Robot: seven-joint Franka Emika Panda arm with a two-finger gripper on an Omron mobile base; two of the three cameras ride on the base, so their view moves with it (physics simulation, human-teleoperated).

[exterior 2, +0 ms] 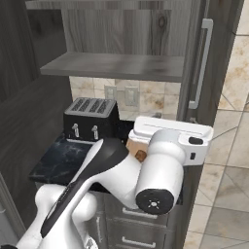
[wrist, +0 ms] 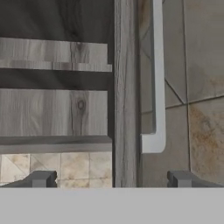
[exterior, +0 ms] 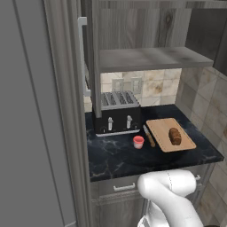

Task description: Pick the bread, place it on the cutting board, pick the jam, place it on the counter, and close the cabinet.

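Gripper (wrist: 111,178) spread — cabinet (wrist: 126,87) door edge between.

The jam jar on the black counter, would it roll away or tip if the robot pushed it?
Probably neither. The jam jar stands upright and looks squat, so it would likely slide on the smooth counter rather than tip. Lying on its round side, it might roll. The knife beside it could get knocked.

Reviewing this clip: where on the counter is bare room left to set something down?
The counter is bare along its front edge, before the jam, and at the front left corner. The back is crowded: toaster, then knife and cutting board holding the bread.
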